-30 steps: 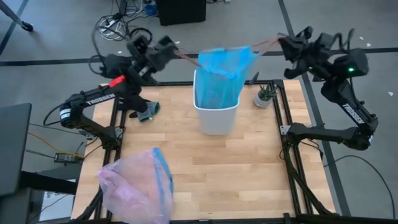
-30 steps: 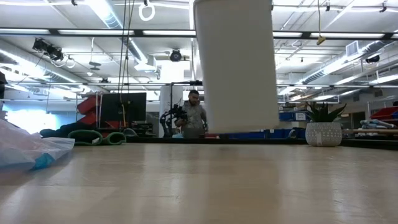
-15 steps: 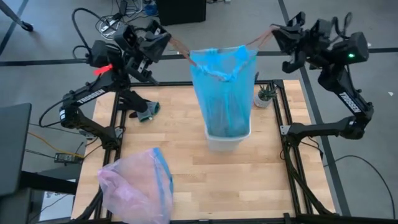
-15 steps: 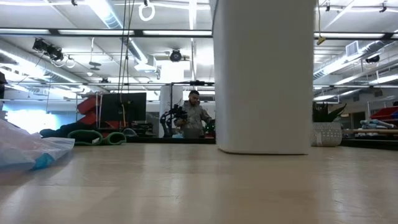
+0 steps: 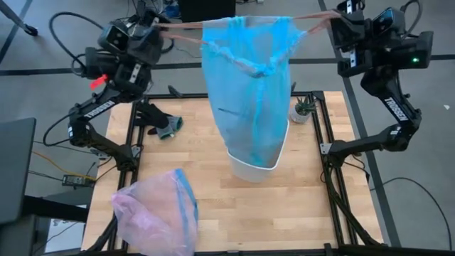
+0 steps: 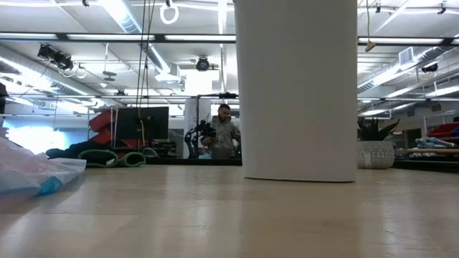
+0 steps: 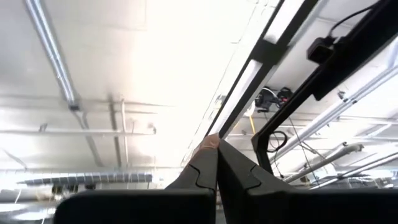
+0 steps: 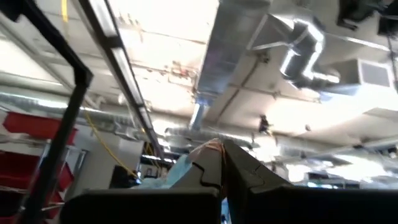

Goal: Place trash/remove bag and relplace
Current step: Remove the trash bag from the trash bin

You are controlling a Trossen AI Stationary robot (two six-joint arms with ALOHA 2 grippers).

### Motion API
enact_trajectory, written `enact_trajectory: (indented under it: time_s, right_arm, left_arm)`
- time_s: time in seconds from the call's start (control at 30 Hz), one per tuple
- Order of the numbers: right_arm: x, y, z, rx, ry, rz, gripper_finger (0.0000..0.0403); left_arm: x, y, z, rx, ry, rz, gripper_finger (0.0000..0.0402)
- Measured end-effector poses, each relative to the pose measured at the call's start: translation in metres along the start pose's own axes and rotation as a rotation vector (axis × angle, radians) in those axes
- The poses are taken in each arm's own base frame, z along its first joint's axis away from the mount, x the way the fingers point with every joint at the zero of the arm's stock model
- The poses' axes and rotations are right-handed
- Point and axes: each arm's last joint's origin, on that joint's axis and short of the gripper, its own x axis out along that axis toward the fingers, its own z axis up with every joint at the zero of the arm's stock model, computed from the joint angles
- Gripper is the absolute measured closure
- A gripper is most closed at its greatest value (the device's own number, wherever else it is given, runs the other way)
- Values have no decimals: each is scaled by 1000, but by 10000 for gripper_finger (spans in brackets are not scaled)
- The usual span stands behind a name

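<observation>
The light-blue bag (image 5: 249, 85) hangs stretched tall between my two raised grippers, its mouth spread wide at the top. Its lower end is still inside the white bin (image 5: 252, 169), which stands on the table (image 6: 297, 89). A pinkish drawstring runs from each side of the mouth to a gripper. My left gripper (image 5: 158, 27) is shut on one string beyond the table's far left. My right gripper (image 5: 333, 21) is shut on the other at the far right. The trash is hidden. My left gripper pinches the end of the pinkish drawstring (image 7: 210, 140) between its two fingertips, which slant upward. The string (image 5: 181, 25) runs taut to the bag's mouth, and the bag hangs below with its bottom in the bin. My right gripper pinches the other drawstring's end (image 8: 213, 144) between its fingertips, also slanting upward. That string (image 5: 313, 17) is drawn taut to the opposite side of the mouth, with blue bag film (image 8: 180, 169) just beside the fingers.
A pale pink bag with a blue band (image 5: 156, 210) lies at the table's near left corner (image 6: 29, 172). A small potted plant (image 5: 302, 110) stands at the far right beside the bin. A dark object (image 5: 167, 126) lies at the far left. A person (image 6: 224, 132) stands in the room behind.
Both grippers have risen and tipped upward, keeping hold of the strings. The bag has been drawn up and stretched longer out of the bin. The bin hung clear of the table a second ago; it has come down and now stands on it, nearer the front edge.
</observation>
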Motion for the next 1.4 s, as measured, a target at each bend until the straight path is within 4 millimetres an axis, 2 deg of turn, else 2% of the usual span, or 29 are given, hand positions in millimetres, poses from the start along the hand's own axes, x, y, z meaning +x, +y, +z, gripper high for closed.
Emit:
enact_trajectory:
  time_s: [0.13,0.43,0.57,0.63,0.73,0.8,0.9,1.03,1.17,1.33,1.4]
  right_arm:
    - [9,-2,-7,-30,-87,0,403]
    - [36,-17,-46,19,-173,23,403]
    - [50,-22,-49,29,-209,63,403]
    - [57,-25,-54,58,-177,78,403]
    - [63,-31,-71,173,-47,48,403]
    - [64,-36,-88,253,59,-4,403]
    - [61,-44,-111,360,220,-95,403]
    - [53,-48,-126,421,396,-176,403]
    - [45,-48,-145,455,573,-228,403]
    - [43,-42,-176,474,713,-235,403]
    - [41,-41,-193,509,779,-245,403]
  left_arm:
    - [8,-5,19,71,-32,-18,390]
    - [24,-21,69,219,-80,-22,390]
    - [28,-27,86,247,-66,-12,390]
    - [30,-30,92,253,-31,-4,390]
    - [28,-34,99,268,72,19,390]
    - [25,-33,96,302,177,79,390]
    - [14,-29,89,357,384,273,390]
    - [-8,-20,67,347,702,585,390]
    - [-32,-16,49,297,973,798,394]
    - [-50,-9,27,325,1201,975,398]
    - [-55,-9,25,365,1250,1036,398]
